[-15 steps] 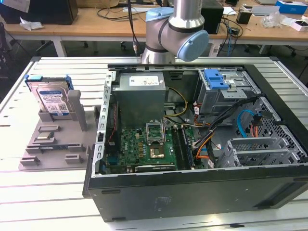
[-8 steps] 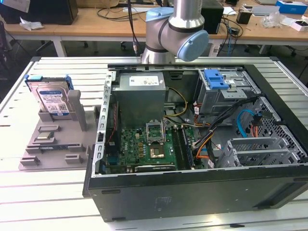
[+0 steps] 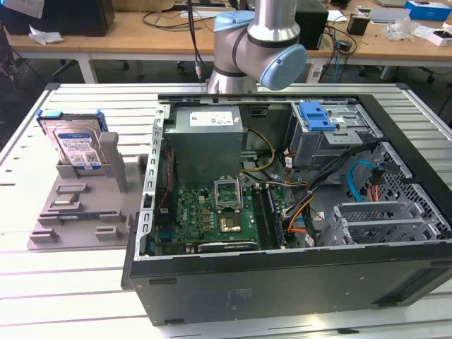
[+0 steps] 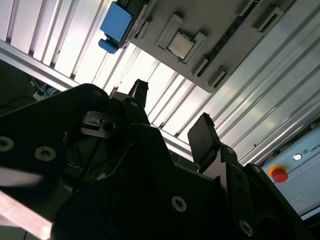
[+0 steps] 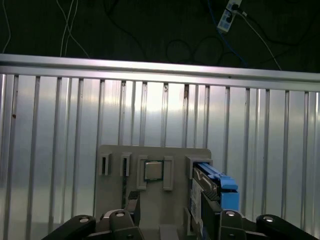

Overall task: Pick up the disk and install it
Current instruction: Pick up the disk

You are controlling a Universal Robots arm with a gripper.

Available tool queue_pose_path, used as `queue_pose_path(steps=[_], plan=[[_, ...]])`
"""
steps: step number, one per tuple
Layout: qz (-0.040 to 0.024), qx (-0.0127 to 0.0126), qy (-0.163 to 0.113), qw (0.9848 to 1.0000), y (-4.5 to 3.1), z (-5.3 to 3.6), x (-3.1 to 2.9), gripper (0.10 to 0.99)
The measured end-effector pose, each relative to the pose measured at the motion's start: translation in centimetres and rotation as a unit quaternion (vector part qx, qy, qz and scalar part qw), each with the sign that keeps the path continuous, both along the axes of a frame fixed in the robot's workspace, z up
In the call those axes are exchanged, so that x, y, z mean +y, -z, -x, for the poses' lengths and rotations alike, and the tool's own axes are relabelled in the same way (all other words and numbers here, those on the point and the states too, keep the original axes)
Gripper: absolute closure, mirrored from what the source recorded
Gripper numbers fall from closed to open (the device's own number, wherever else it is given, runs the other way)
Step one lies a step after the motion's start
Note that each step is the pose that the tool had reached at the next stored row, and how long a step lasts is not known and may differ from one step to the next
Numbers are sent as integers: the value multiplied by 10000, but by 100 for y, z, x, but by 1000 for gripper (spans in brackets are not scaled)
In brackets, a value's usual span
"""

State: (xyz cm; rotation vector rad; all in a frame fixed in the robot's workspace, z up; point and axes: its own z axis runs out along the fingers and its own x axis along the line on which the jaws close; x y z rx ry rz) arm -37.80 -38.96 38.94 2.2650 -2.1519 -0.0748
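The disk point(image 3: 76, 150) stands upright in the grey holder point(image 3: 70, 212) on the slatted surface point(image 3: 42, 282), at the exterior view's left — apart from the claw point(image 4: 171, 111), which is spread and empty.

Grey slotted holder point(image 5: 155, 154) on a ribbed aluminium table point(image 5: 50, 140).
Carries a square silver processor chip point(image 5: 153, 171), seated flat between two raised tabs. Holds the disk point(image 5: 215, 187) on edge in the slot just beside the chip, with its bright blue carrier rail along the outer side. Adjoins, past the table's far rail, a dark floor with loose cables point(image 5: 67, 25) and a white power strip point(image 5: 230, 10).
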Motion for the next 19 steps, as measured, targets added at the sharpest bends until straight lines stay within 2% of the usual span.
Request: queue_pose_path(steps=[3,11,16,19], plan=[[0,0,0,10000,0,0,10,486],[1,0,-1,10000,0,-41,201,486],[0,0,-2,10000,2,-51,266,486],[1,0,-2,10000,3,-66,344,486]])
